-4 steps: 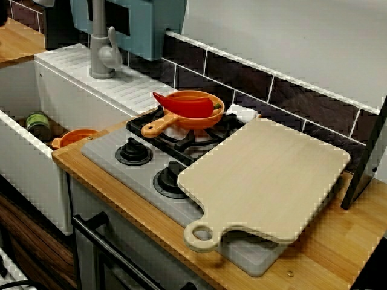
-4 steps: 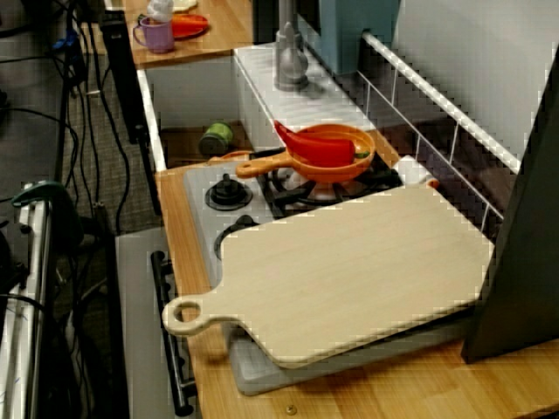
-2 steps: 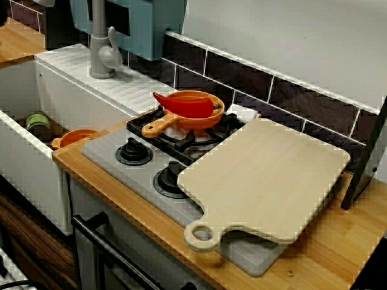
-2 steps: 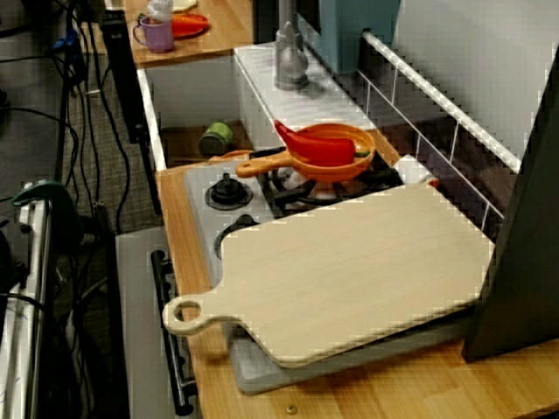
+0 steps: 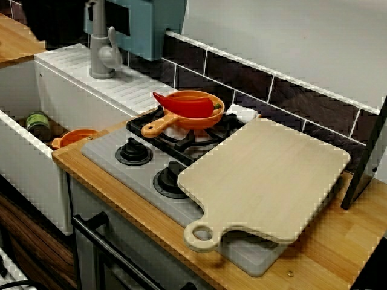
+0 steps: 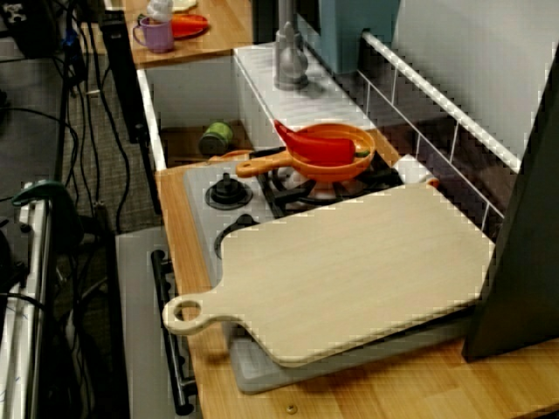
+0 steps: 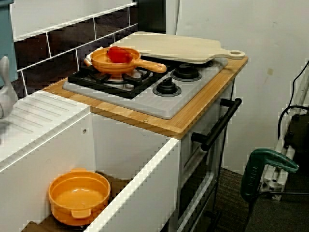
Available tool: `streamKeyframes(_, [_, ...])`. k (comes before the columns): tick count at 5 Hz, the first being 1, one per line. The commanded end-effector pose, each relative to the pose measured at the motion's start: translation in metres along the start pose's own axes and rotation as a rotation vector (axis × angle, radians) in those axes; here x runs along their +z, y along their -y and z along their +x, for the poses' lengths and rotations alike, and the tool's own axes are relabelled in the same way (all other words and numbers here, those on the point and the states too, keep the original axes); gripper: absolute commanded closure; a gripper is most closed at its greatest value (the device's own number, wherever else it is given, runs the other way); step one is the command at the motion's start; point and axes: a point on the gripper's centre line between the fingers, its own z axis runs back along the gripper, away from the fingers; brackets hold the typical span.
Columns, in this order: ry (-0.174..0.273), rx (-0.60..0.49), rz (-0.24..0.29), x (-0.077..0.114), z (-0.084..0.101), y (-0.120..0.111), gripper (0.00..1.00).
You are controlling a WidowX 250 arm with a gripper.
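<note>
Notably, the gripper shows dark and blurred at the top left, so open or closed can't be told, w/ the red pepper in the orange pan on a rear burner, next to a cutting board whose overhanging handle end might tip if bumped.

The cutting board is pale matt wood, the pan glossy orange plastic, the counter wood.
</note>
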Motion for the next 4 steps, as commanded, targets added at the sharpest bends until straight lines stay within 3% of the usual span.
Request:
streamKeyframes(1, [0.029, 0.078, 0.041, -0.010, 0.044, 0.009, 0.00])
streamKeyframes(2, [0.079, 0.088, 0.086, -0.022, 0.070, 0.011, 0.00])
streamKeyframes(4, [0.105, 0.111, 0.144, -0.052, 0.129, 0.003, 0.00])
